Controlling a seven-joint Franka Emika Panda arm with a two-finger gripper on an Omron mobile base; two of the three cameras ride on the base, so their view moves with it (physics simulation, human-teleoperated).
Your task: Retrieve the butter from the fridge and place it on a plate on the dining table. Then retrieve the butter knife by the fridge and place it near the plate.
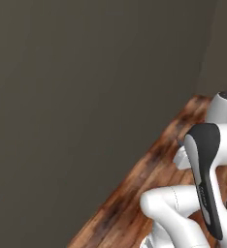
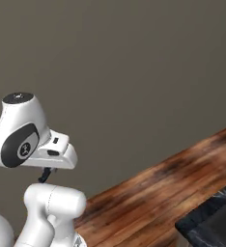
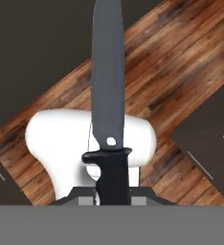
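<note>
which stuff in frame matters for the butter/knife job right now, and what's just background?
Job:
- butter knife, black handle in the shut gripper, grey blade pointing away from the hand
- dining table, one black marble corner at lower right of the right base view

Background:
- wood floor
- grey wall
</note>
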